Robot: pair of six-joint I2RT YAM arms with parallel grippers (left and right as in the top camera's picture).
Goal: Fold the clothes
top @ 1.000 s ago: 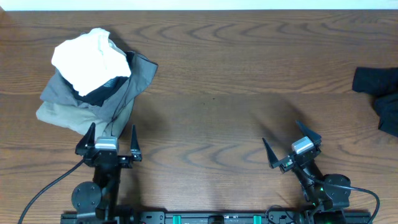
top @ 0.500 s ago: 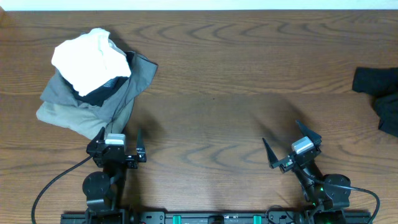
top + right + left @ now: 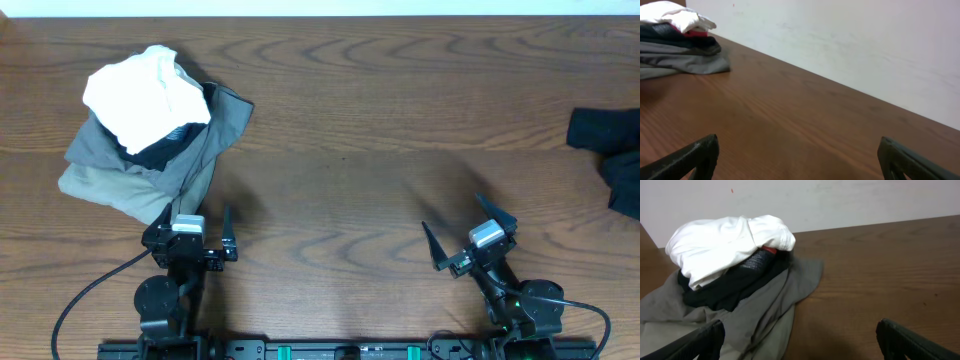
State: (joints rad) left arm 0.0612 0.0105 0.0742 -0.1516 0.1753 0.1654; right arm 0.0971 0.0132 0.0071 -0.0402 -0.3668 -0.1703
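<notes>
A pile of clothes lies at the table's far left. A crumpled white garment (image 3: 145, 92) is on top, a dark one (image 3: 165, 148) under it, and grey fabric (image 3: 140, 180) at the bottom. The chest print does not show. In the left wrist view the white garment (image 3: 725, 242) tops the dark layer (image 3: 735, 285) and the grey fabric (image 3: 755, 325). The pile also shows far left in the right wrist view (image 3: 680, 45). My left gripper (image 3: 193, 225) is open and empty, just at the pile's near edge. My right gripper (image 3: 468, 222) is open and empty over bare wood.
Dark clothes (image 3: 610, 150) lie at the table's right edge. The wooden table (image 3: 350, 130) runs between the two heaps. A white wall (image 3: 865, 45) stands behind the table's far edge.
My left gripper has shifted a little to the right and back toward the base, turning slightly. The right arm and the clothes have not moved.
</notes>
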